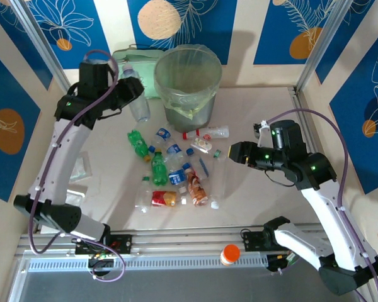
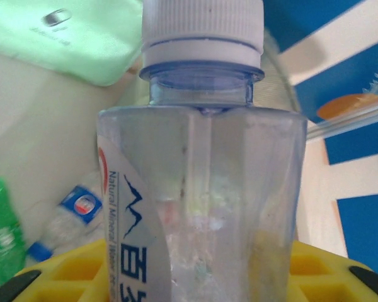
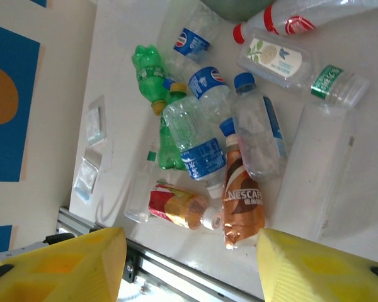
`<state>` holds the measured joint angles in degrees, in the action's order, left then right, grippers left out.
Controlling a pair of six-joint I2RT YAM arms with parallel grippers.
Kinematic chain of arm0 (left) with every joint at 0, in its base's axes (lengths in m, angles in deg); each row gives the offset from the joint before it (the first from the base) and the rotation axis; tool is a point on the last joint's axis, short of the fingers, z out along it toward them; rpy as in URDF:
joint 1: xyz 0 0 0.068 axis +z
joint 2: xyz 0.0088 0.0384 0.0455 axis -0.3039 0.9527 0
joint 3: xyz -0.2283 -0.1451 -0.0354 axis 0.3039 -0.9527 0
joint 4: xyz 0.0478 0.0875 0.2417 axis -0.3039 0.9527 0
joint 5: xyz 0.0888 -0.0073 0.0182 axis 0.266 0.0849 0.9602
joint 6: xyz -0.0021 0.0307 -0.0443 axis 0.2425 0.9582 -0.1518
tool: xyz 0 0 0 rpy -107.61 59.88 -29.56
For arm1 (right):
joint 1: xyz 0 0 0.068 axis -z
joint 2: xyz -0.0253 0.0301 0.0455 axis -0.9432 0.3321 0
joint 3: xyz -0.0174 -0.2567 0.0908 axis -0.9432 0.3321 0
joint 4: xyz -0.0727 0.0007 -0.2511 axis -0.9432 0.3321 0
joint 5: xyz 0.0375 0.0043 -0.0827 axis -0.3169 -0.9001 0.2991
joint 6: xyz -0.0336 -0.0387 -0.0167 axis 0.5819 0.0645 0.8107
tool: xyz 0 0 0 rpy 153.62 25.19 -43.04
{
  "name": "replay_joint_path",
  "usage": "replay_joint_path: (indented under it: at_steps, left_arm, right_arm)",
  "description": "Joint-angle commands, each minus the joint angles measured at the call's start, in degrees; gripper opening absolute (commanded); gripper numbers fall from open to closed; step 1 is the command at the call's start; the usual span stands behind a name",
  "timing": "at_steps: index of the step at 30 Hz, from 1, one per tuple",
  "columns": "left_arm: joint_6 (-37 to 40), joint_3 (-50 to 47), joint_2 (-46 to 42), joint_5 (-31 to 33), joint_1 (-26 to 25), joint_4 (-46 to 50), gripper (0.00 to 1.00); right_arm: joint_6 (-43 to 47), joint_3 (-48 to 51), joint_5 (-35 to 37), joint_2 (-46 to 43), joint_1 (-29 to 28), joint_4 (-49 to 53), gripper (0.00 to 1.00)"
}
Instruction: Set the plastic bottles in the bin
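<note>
A: Most of the plastic bottles lie heaped in the middle of the table, just in front of the bin. How does the bin sit against the edges?

B: At the back, about centre. Its left side is just beside a mint-green case. To its right the table is bare out to the frame post.

A: Left arm?

B: The left gripper is just left of the bin, near its rim. Its yellow fingers pinch a white-capped bottle around the middle of the body, cap end nearer the wrist.

A: And the right?

B: The right gripper is off the heap's right edge, facing it. Its fingers are spread, with nothing between them.

A: Room at the sides?

B: Left of the heap, a strip of table carries two small clear packets. Right of the heap the table is bare up to the right arm. Along the near edge runs a metal rail, where an orange-capped jar stands well apart from the heap
</note>
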<state>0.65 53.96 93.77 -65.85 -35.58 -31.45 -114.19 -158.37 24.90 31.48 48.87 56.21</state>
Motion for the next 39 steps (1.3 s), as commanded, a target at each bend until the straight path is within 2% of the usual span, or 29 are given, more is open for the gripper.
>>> replay_joint_path:
  at_steps: [1, 6, 13, 17, 20, 27, 32, 36, 39]
  left_arm:
    - [1.3, 3.7, 5.8, -1.8, -1.9, -5.5, 0.43]
    - [2.1, 10.4, 13.3, -1.9, -3.8, -11.1, 0.43]
    - [-1.3, 27.7, 29.4, -1.4, -4.4, -18.4, 0.43]
    - [-3.3, 39.6, 38.6, -0.4, -5.3, -19.4, 0.43]
    - [-4.3, 44.7, 43.9, 1.4, -5.5, -18.9, 0.43]
    - [-5.0, 45.1, 48.4, -1.4, -6.3, -17.3, 0.44]
    - [-1.6, 45.0, 49.3, -1.4, -6.7, -9.8, 0.47]
    - [-0.6, 45.0, 50.5, -1.4, -7.0, -6.6, 0.55]
    - [0.3, 45.0, 51.2, -1.0, -7.4, -4.8, 0.65]
  right_arm:
    - [1.6, -0.7, -1.6, -0.3, 1.1, -1.2, 0.57]
    - [1.5, 0.4, -3.0, -1.3, 3.0, -1.0, 0.57]
    - [1.0, 1.7, -3.7, -3.3, 3.5, 0.8, 0.57]
    - [1.4, 1.4, -3.6, -4.3, 4.1, 2.7, 0.57]
    - [1.8, 1.3, -3.7, -5.0, 4.8, 4.1, 0.57]
    - [2.5, 2.5, -3.0, -7.2, 5.5, 6.3, 0.57]
    - [1.7, 5.7, -3.6, -9.2, 5.9, 5.7, 0.57]
    - [1.5, 7.4, -3.8, -9.6, 6.1, 4.9, 0.57]
    - [1.8, 7.1, -3.5, -9.5, 6.1, 4.6, 0.57]
